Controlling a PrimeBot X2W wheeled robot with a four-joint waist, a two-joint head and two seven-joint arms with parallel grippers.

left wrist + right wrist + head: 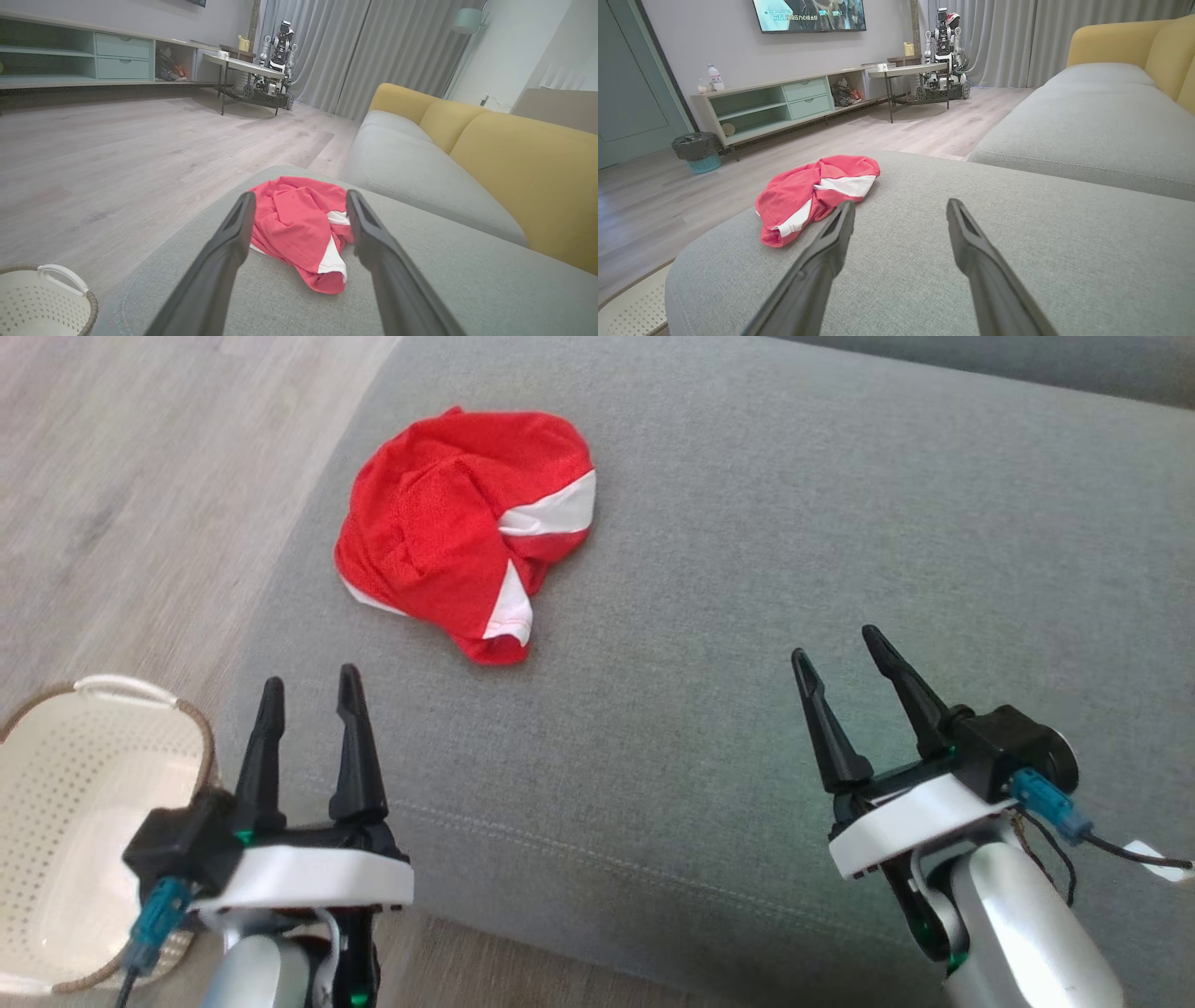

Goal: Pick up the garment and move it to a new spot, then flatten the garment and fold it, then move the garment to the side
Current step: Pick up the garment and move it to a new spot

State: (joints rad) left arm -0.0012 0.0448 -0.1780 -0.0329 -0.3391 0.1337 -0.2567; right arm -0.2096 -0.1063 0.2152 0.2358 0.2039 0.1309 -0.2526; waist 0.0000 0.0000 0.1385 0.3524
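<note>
Left tool (311,675) and right tool (835,642) are spread wide, holding nothing, over the grey sofa (794,523). The red-and-white garment (457,523) lies crumpled on it.

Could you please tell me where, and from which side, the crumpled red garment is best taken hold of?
Probably the near end of the garment, its bunched white-trimmed lobe jutting toward the robot. It rests on the cushion, so come down from above; the open left gripper is nearer.
</note>
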